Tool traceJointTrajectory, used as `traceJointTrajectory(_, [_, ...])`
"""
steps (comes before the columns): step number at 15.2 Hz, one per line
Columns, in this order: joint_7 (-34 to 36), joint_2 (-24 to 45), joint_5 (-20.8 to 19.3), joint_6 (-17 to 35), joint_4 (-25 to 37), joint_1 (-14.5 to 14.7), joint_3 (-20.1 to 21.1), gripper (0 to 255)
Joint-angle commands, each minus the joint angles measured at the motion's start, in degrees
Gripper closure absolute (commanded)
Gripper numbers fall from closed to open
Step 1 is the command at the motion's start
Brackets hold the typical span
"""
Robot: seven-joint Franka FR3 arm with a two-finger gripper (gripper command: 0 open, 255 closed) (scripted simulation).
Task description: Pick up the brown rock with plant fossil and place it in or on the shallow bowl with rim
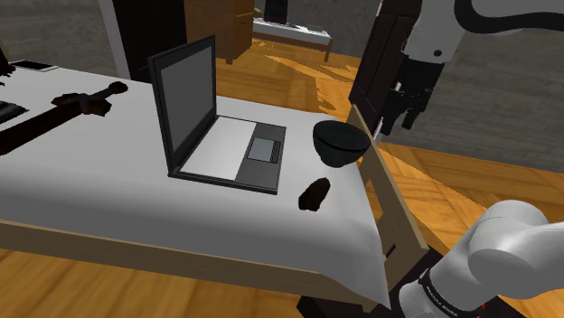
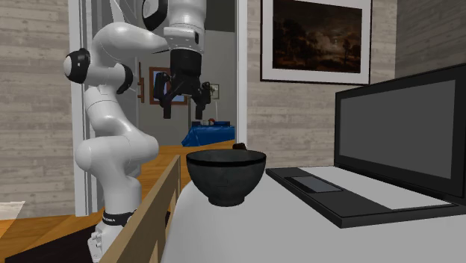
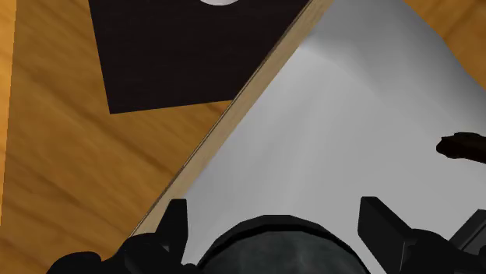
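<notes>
Rock (image 1: 314, 194): dark brown, lies on white surface (image 1: 108, 199) close to its edge, just off laptop (image 1: 221, 126) front corner; near bowl (image 1: 339, 143) but apart, not touching. Bowl: dark, upright, beside wooden end board (image 1: 389, 191). Gripper (image 1: 398, 122): hangs in air above bowl, clear of everything; fingers (image 3: 382, 226) spread wide, holding nothing; in wrist view, bowl rim (image 3: 280, 245) between them, rock off to one side. Sword (image 1: 54, 113): well apart, far end of surface.
</notes>
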Motion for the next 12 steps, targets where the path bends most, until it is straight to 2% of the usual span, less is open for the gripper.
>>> traceJointTrajectory(1, [0.0,0.0,0.0,0.0,0.0,0.0,0.0,0])
traceJointTrajectory(12, [6.12,5.69,9.93,9.88,-2.23,6.84,9.84,0])
